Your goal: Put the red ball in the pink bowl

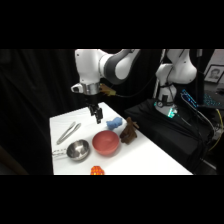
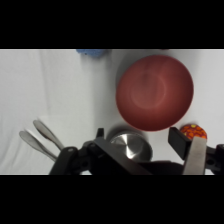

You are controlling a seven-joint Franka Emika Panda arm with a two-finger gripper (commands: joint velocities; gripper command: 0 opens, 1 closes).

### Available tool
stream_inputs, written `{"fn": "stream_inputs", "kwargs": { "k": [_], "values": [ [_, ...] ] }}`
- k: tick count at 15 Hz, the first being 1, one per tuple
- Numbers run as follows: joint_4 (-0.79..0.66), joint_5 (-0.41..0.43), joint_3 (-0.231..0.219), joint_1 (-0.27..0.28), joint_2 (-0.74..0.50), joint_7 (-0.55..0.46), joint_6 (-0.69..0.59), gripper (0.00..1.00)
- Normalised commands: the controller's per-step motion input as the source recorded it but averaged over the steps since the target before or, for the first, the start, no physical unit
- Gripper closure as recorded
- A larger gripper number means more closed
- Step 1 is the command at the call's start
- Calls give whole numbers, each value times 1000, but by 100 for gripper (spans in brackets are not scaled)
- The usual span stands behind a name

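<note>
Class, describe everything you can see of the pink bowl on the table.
The pink bowl is round, fairly deep and matte reddish-pink, standing upright and empty on the white table. The metal bowl sits close beside it; contact can't be judged. The red ball lies apart, outside it. The gripper hangs above, not touching.

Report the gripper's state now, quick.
Gripper: holding nothing, raised above the table; it is fully open. The red ball lies on the table.
</note>
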Motion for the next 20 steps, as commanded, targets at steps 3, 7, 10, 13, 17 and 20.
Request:
{"fn": "stream_inputs", "kwargs": {
  "k": [3,7,10,13,17,20],
  "values": [
    [5,10,46,-31,-3,17,9,0],
    [81,36,63,15,40,122,23,0],
    [234,-4,47,80,185,257,36,0],
    [359,-40,22,111,323,317,70,0],
    [387,-49,8,120,312,293,39,0],
    [409,-64,-2,123,282,256,-18,0]
  ]
}}
